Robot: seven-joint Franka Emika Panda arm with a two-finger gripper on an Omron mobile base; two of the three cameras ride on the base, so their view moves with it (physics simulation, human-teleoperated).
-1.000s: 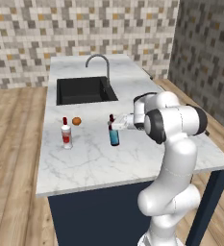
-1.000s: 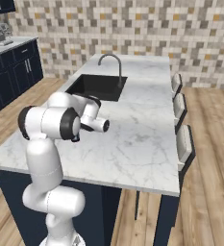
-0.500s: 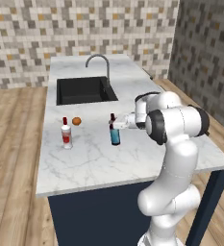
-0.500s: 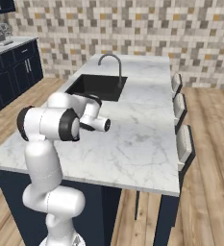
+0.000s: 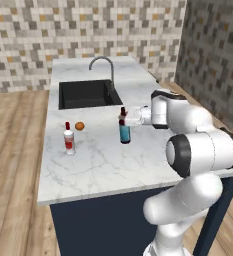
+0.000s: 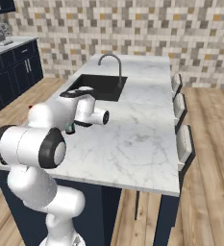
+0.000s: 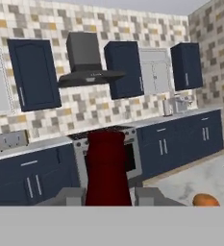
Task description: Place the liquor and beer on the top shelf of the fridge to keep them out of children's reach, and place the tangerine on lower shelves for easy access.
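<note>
The beer, a dark brown bottle with a blue label, is held upright just above the marble island counter. My gripper is shut on its neck just under the cap. In the hand view the dark neck stands between my fingertips, with the gripper closed around it. The liquor, clear with a red cap, stands to the left near the counter's edge. The tangerine lies between the two bottles, also seen as the tangerine in the hand view. The fridge and its shelves are out of view.
A black sink with a curved faucet sits behind the bottles. Stools line the island's right side. Across the room stand dark blue cabinets and a stove under a range hood.
</note>
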